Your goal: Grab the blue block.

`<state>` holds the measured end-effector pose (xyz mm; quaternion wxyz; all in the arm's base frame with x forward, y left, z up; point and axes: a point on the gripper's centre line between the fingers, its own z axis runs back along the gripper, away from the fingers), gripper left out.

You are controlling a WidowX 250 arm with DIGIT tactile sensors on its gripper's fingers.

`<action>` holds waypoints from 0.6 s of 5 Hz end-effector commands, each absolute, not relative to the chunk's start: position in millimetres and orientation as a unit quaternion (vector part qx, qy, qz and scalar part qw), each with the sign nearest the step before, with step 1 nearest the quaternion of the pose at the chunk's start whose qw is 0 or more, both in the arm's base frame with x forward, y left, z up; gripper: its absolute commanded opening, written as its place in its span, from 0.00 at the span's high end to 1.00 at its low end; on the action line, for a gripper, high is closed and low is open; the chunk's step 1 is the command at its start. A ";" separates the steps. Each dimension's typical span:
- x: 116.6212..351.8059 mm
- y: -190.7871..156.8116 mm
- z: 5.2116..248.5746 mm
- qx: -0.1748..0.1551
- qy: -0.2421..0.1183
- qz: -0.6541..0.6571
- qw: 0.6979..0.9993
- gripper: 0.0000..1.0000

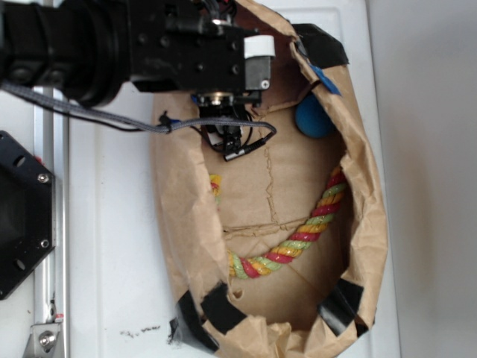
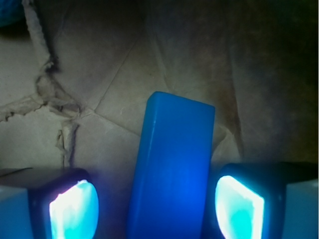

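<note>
Blue block sits btwn open jaws, gaps both sides, on brown paper bag floor.

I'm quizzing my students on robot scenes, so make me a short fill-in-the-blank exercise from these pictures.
1. The solid blue rectangular block lies ____ the tool's two glowing fingers.
2. The multicoloured twisted rope lies inside a brown ____ bag.
3. The round teal ball sits in the bag's ____.

Missing words: between; paper; corner
</note>
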<state>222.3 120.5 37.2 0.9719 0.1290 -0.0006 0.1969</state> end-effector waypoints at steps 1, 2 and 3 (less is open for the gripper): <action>242.2 121.7 47.0 0.045 -0.012 0.152 0.987 0.00; 250.9 116.5 48.2 0.022 -0.014 0.140 0.990 0.00; 254.1 106.7 42.8 0.003 -0.006 0.122 0.993 0.00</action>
